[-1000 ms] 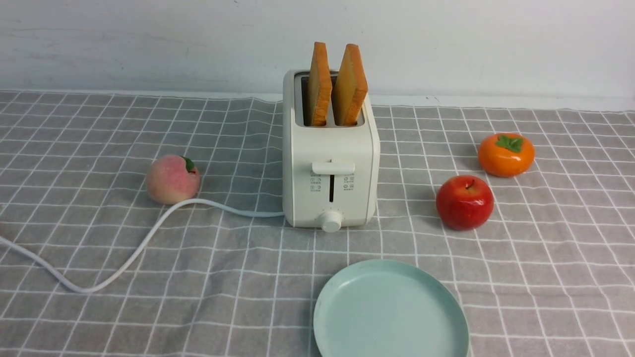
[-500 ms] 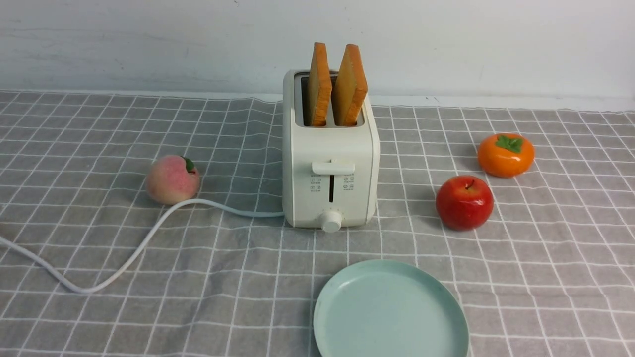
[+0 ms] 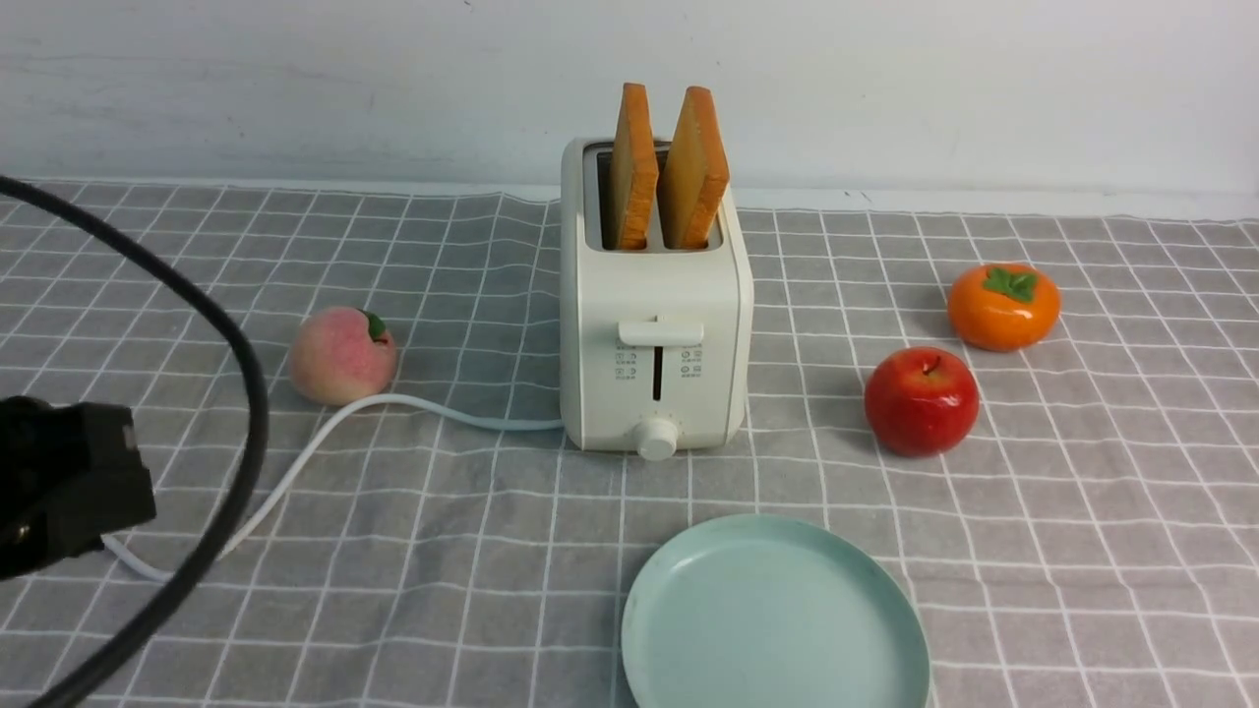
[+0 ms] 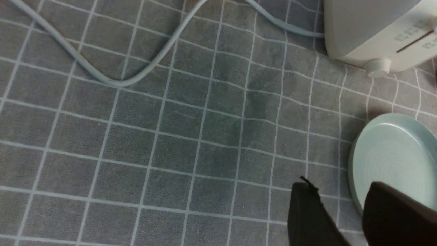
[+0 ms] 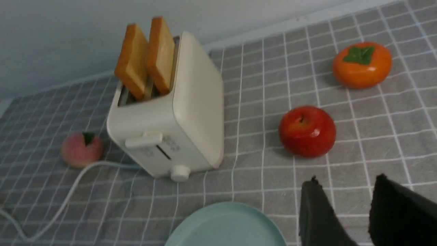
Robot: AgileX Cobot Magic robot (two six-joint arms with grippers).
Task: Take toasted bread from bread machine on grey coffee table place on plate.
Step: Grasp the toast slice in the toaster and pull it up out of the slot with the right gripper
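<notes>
The toasted bread (image 3: 669, 167) stands upright in the bread machine (image 3: 654, 334), well apart from my left gripper (image 4: 338, 187) and right gripper (image 5: 347, 181). I see both with jaws parted, gripping nothing.

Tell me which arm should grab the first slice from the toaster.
Probably the right: the open right hand faces the toasted bread standing in the bread machine, while the left hand points down at the grey coffee table.
</notes>
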